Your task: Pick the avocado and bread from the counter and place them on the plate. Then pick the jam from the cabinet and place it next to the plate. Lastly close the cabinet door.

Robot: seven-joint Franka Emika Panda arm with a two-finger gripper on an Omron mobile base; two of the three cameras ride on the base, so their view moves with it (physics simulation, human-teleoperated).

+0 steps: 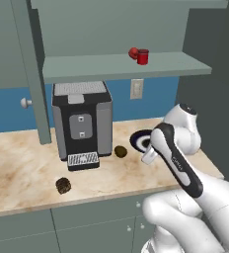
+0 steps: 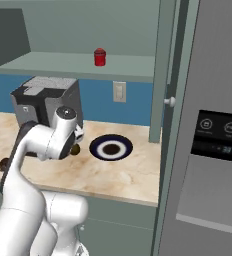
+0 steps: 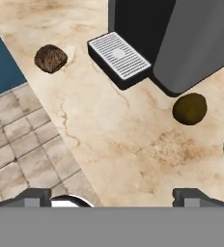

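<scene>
**Entry: avocado pick, 1 of 2 counter items**

We hold the gripper (image 3: 112,194) wide open and empty above the counter (image 3: 133,144). Avocado (image 3: 189,108) lies between coffee machine (image 1: 82,123) and plate (image 2: 111,148); bread (image 3: 50,59) well apart near the front edge. We advise centring, descending clear of the drip tray (image 3: 119,59).

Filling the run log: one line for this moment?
gripper: open, holds nothing | avocado: on counter | bread: on counter | plate: bare | jam: in cabinet
</scene>
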